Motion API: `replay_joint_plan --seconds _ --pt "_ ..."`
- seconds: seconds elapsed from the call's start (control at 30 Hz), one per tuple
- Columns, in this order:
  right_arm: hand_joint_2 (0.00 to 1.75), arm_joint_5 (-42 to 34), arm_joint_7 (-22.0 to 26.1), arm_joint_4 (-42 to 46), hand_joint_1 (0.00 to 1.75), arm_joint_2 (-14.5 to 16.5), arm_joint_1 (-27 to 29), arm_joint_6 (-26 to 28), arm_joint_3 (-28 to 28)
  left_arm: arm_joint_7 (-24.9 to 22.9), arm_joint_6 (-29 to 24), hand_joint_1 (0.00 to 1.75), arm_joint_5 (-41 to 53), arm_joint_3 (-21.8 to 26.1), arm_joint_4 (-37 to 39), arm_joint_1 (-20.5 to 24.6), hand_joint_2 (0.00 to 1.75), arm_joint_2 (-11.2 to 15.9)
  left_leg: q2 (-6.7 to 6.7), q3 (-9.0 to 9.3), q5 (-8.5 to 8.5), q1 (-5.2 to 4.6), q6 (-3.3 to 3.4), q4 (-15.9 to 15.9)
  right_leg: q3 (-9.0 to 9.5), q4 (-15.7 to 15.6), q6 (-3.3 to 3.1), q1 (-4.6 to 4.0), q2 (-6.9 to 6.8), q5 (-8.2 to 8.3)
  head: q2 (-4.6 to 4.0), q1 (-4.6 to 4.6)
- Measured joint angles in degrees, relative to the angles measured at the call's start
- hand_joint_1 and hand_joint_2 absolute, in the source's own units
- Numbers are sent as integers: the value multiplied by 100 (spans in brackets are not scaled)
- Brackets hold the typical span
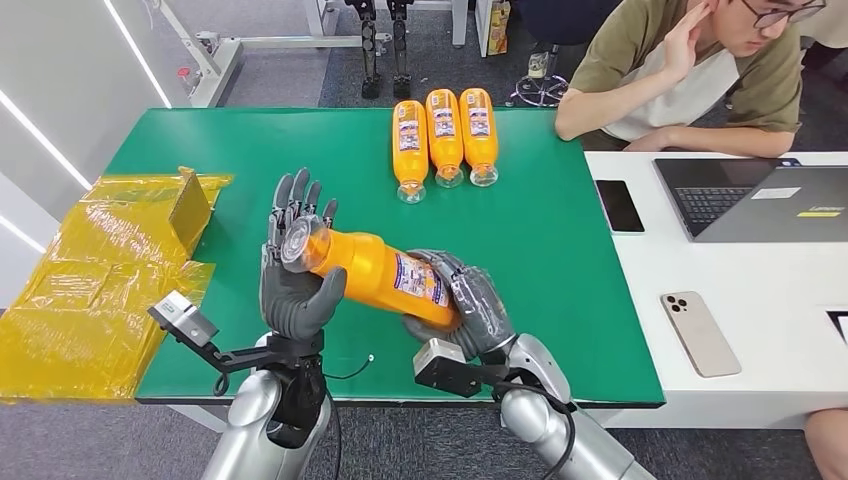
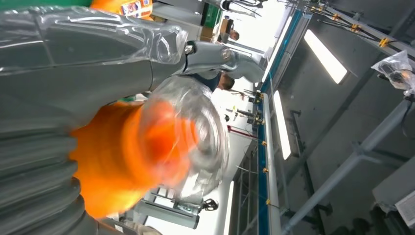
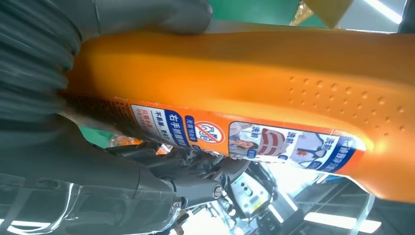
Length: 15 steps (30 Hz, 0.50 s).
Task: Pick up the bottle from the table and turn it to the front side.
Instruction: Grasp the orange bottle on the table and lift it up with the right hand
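Note:
An orange bottle (image 1: 375, 273) with a clear cap and a blue-and-white label is lifted off the green table (image 1: 250, 160), lying roughly level between both hands. My left hand (image 1: 295, 270) holds its capped end; the cap (image 1: 298, 243) points to my left. My right hand (image 1: 465, 305) grips the labelled body from below and behind. In the left wrist view the clear cap and orange neck of the bottle (image 2: 147, 152) sit blurred against the grey thumb (image 2: 98, 44). The right wrist view has the bottle (image 3: 274, 83) close up, its label (image 3: 244, 139) turned toward the fingers (image 3: 186, 171).
Three more orange bottles (image 1: 444, 135) lie side by side at the table's far middle. Yellow wrapped cardboard (image 1: 110, 270) covers the left end. On the white desk to the right lie two phones (image 1: 698, 332) and a laptop (image 1: 760, 200); a person (image 1: 690, 70) sits behind it.

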<state>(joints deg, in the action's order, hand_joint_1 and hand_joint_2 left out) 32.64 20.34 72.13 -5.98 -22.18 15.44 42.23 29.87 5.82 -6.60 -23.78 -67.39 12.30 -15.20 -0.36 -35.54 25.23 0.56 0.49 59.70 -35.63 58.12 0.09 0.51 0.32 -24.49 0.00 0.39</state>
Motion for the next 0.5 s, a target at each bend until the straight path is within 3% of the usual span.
replay_joint_plan --seconds 0.5 --pt "175 79 -3 12 175 -21 -3 -77 131 -7 -5 0 47 21 -1 -57 175 22 -2 -3 0 0 0 0 -2 0 0 0 -1 -1 0 0"
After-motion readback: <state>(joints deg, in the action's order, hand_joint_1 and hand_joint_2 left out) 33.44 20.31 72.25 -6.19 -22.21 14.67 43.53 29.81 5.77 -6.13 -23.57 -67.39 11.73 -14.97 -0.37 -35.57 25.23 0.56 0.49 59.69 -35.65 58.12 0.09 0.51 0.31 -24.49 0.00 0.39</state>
